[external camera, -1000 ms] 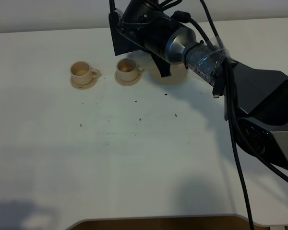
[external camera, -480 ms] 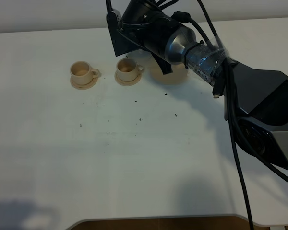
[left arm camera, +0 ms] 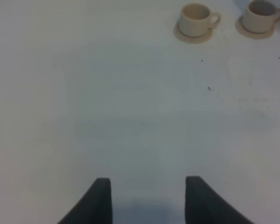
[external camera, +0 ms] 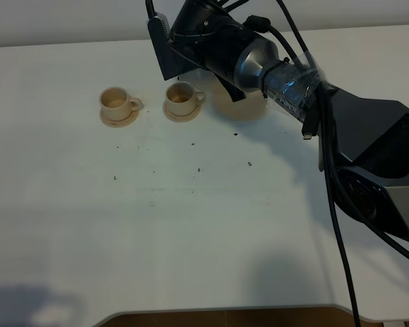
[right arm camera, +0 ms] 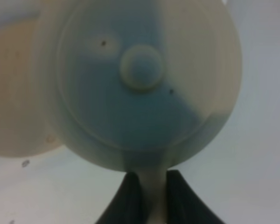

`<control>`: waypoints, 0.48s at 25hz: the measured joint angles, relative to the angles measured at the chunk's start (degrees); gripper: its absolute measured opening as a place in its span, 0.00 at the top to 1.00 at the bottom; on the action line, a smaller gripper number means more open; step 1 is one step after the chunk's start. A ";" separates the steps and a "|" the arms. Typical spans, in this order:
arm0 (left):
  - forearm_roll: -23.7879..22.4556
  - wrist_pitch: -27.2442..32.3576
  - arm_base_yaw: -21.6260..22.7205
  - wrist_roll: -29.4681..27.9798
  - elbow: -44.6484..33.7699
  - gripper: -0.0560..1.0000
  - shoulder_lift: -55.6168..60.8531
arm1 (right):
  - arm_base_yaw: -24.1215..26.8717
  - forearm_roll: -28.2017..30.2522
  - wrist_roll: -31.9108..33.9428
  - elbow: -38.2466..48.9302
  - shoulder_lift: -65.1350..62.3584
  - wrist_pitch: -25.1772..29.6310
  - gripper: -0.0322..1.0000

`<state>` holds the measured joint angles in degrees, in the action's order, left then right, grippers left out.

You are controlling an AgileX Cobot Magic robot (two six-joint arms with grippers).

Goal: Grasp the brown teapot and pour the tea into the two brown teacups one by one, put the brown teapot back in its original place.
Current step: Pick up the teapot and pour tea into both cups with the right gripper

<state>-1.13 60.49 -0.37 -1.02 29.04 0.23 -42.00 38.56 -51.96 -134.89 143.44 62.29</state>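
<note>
Teapot (right arm camera: pixel 144 88), handle clenched in the right claw (right arm camera: pixel 153 181), has shifted upper-left off its saucer (external camera: pixel 252 110) toward the nearer cup (external camera: pixel 180 97); pouring next.

**Two little cups and a big black arm**

Two small tan cups sit near each other on the white tabletop (external camera: pixel 191 225), each on its own little saucer. The first cup (external camera: pixel 114 101) is on the left and the second cup (external camera: pixel 180 97) is to its right. A big black arm (external camera: pixel 259 61) with wires (external camera: pixel 341 231) reaches in from the right, ending up high just beside the second cup. A wider saucer (external camera: pixel 252 110) peeks out from under the arm. Tiny dark specks (external camera: pixel 200 169) lie on the tabletop.
</note>
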 joint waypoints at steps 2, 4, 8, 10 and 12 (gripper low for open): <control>0.00 0.00 0.00 0.00 0.00 0.60 0.00 | 0.00 0.01 -0.83 0.00 0.00 0.00 0.85; 0.00 0.00 0.00 0.00 0.00 0.60 0.00 | 0.00 0.01 -1.76 0.00 0.00 -0.05 0.85; 0.00 0.00 0.00 0.00 0.00 0.60 0.00 | 0.00 0.06 -3.21 0.00 0.00 -0.17 0.85; 0.00 0.00 0.00 0.00 0.00 0.60 0.00 | 0.00 0.13 -3.95 0.00 0.00 -0.38 0.85; 0.00 0.00 0.00 0.00 0.00 0.60 0.00 | 0.00 0.13 -4.65 0.00 0.00 -0.76 0.85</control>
<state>-1.13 60.49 -0.37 -1.02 29.04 0.23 -42.00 38.68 -56.62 -134.89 143.44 61.53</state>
